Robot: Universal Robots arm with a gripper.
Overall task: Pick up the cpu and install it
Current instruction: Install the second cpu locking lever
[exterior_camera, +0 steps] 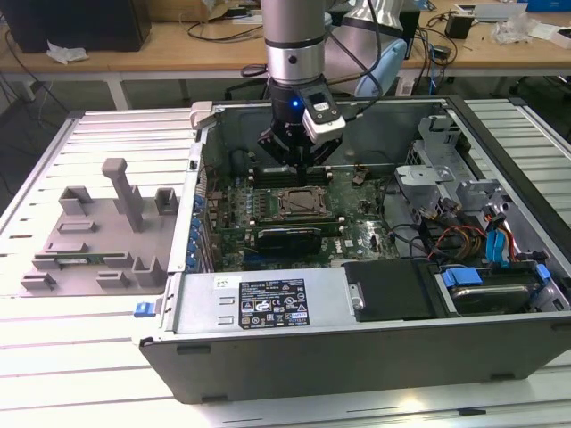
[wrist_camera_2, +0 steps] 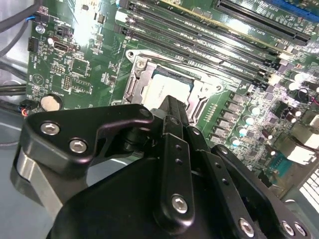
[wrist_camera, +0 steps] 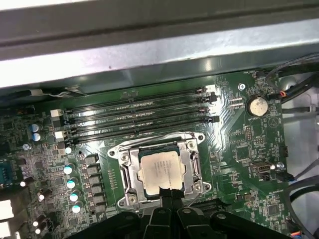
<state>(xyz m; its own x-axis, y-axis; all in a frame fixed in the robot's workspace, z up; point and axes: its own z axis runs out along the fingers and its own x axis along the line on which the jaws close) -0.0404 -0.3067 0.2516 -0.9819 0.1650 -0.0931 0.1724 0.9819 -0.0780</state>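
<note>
Since the cpu (wrist_camera: pixel 158 172) already lies flat inside the socket frame (wrist_camera: pixel 122 172) on the motherboard (wrist_camera: pixel 244 149), reads as the install step, close to its end. Sits a little above the middle of the exterior frame, inside the open computer case (exterior_camera: pixel 268 308), well apart from the gray fixture (exterior_camera: pixel 98 241) at middle left. Gripper (wrist_camera: pixel 169 191) poised just over the chip's near edge in both wrist views, fingers (wrist_camera_2: pixel 172 149) drawn together with nothing between them. Contact with the chip: cannot tell. Calls, by judgement, for a straight vertical move with no sideways drag, leaving the chip level and undisturbed in its seat.
</note>
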